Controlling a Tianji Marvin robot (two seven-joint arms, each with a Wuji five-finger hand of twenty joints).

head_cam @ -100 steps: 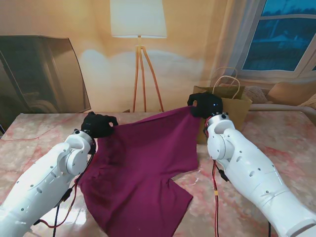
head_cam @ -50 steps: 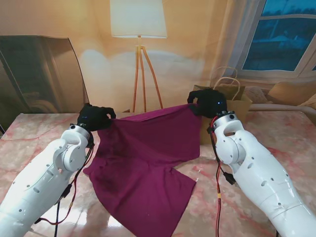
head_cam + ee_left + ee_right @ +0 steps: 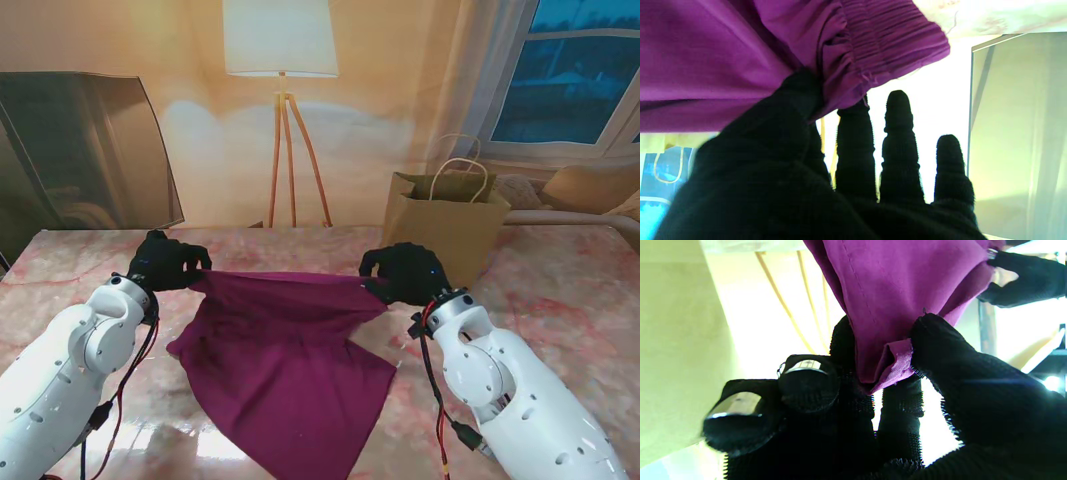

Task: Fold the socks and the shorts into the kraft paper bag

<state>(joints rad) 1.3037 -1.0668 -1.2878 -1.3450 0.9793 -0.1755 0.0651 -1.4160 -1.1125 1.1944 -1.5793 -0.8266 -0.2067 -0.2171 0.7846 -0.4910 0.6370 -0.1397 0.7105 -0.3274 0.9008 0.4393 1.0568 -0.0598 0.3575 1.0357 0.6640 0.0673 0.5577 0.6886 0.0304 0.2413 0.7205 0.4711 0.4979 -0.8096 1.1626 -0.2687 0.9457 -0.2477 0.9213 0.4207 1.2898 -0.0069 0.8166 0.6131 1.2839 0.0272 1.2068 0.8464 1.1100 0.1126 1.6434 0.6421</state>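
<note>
The magenta shorts (image 3: 285, 350) hang between my two hands, far edge lifted, the near part draped on the marble table (image 3: 560, 290). My left hand (image 3: 165, 262) pinches the ribbed waistband corner (image 3: 880, 43) between thumb and fingers. My right hand (image 3: 405, 273) is shut on the other corner of the shorts (image 3: 893, 363). The kraft paper bag (image 3: 445, 220) stands open behind my right hand, at the far right. No socks show in any view.
A floor lamp (image 3: 283, 120) stands beyond the table's far edge. A dark screen panel (image 3: 85, 150) leans at the far left. A sofa (image 3: 585, 195) and window lie behind the bag. Red cables (image 3: 438, 400) trail from both arms.
My right hand has pulled toward me with the shorts' top edge. The right hand came away from the bag's mouth; the cloth now folds over itself.
</note>
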